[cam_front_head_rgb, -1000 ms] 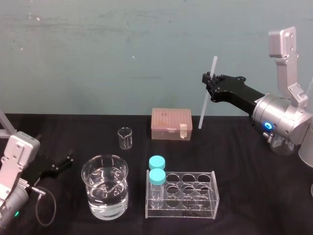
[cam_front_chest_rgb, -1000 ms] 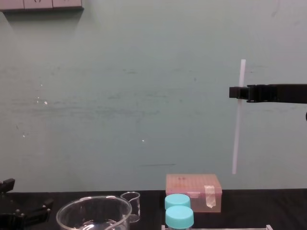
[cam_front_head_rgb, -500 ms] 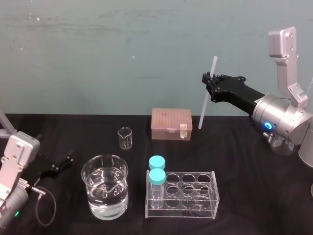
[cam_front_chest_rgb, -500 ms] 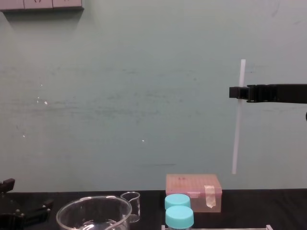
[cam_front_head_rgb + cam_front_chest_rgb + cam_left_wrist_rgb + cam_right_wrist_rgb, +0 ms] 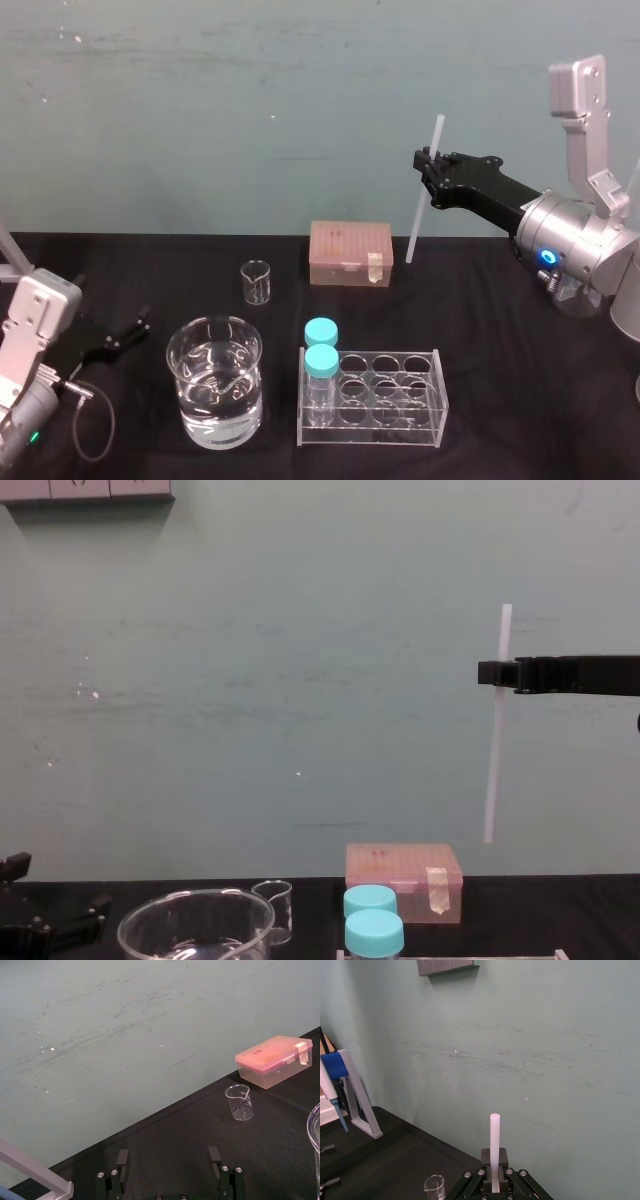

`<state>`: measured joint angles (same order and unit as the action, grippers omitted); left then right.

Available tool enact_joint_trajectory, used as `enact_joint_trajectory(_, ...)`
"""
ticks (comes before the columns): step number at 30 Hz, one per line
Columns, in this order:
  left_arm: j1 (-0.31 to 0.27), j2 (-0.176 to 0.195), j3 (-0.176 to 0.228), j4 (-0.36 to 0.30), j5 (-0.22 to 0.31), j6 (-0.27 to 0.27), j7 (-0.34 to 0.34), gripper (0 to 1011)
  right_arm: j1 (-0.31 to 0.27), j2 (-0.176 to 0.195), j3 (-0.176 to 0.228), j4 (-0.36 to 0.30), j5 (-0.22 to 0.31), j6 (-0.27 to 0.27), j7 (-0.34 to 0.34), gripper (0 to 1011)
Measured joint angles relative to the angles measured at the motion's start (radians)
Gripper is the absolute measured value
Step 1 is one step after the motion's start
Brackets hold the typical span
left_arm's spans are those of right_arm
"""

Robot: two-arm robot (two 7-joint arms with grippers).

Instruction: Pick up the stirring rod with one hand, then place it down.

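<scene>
The stirring rod (image 5: pixel 420 215) is a thin white stick held nearly upright in the air, well above the black table, right of the pink box. My right gripper (image 5: pixel 428 165) is shut on it about a third of the way down from its top. From the chest the rod (image 5: pixel 494 750) hangs from the black fingers (image 5: pixel 497 672) against the wall. The right wrist view shows the rod (image 5: pixel 494 1145) rising from between the fingers. My left gripper (image 5: pixel 135 331) rests low at the table's left, open, holding nothing; its fingers (image 5: pixel 216 1156) stand well apart.
A pink lidded box (image 5: pixel 350 253) sits at the back centre, a small glass beaker (image 5: pixel 256 282) to its left. Nearer me stand a large beaker of water (image 5: pixel 215 382) and a clear rack (image 5: pixel 385 405) with two blue-capped bottles (image 5: pixel 321 362).
</scene>
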<state>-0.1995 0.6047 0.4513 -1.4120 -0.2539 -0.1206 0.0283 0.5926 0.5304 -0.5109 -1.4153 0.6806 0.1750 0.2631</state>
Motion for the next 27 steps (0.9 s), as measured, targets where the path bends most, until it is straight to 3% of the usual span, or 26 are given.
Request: enact_joint_trajectory(27,0.0,0.0,0.0,0.0,0.0,0.0,0.0,1005,0.0,0.0,0.0,0.0,0.0,0.0,0.0,72)
